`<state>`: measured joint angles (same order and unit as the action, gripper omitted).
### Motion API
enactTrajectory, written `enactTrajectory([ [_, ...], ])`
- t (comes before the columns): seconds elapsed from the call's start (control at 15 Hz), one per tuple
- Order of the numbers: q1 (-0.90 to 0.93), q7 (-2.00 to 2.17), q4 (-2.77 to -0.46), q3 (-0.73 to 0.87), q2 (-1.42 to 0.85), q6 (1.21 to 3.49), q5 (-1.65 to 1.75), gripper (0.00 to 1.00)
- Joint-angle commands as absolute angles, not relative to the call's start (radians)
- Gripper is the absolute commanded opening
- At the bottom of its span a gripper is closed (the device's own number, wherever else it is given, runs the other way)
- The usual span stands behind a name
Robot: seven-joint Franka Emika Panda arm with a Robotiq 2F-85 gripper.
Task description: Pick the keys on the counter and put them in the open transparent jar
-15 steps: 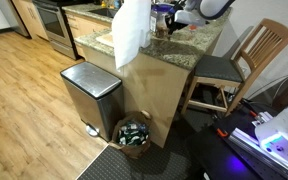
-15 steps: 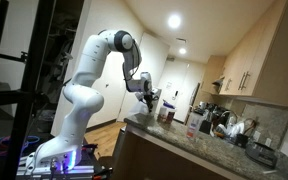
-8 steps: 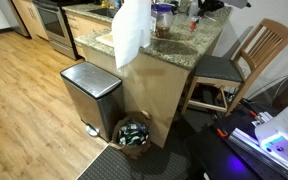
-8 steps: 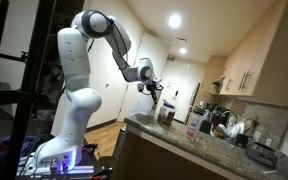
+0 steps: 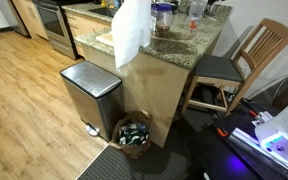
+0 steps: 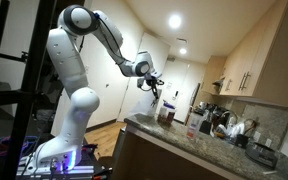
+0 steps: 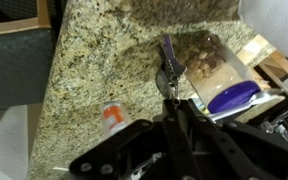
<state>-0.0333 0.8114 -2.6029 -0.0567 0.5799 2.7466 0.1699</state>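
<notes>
The keys (image 7: 168,62) hang as a small dark bunch from a ring pinched at the tips of my gripper (image 7: 174,100), which is shut on them, above the speckled granite counter (image 7: 94,70). The open transparent jar (image 7: 210,62), with brownish contents and a blue-purple band (image 7: 234,97) at its top, stands just right of the dangling keys. In an exterior view my gripper (image 6: 156,88) hovers above the jar (image 6: 167,113). In an exterior view the jar (image 5: 163,17) stands on the counter; the gripper is out of that picture.
A small orange-and-white can (image 7: 114,117) stands on the counter left of the gripper. A white cloth (image 5: 132,30) hangs over the counter's end. On the floor below are a steel bin (image 5: 89,92), a basket (image 5: 134,133) and a wooden chair (image 5: 246,60).
The arm has risen from the counter with the keys, the gripper leaving the top of one exterior view. The upper arm has swung back and higher.
</notes>
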Motion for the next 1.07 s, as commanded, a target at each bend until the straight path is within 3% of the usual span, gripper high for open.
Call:
enactTrajectory([
  [0.0, -0.197, 0.857, -2.398, -0.101, 0.449, 2.73, 0.109, 0.0],
  [0.27, -0.307, 1.026, -2.184, -0.129, 0.31, 2.708, 0.116, 0.0],
  [0.33, -0.264, 0.945, -2.293, -0.087, 0.398, 2.73, 0.123, 0.01],
  [0.6, -0.274, 1.021, -2.2, -0.101, 0.301, 2.721, 0.148, 0.0],
  [0.73, -0.347, 1.151, -2.096, -0.144, 0.197, 2.666, 0.197, 0.0],
  [1.0, -0.311, 1.382, -1.882, -0.095, 0.008, 2.509, 0.292, 0.0],
])
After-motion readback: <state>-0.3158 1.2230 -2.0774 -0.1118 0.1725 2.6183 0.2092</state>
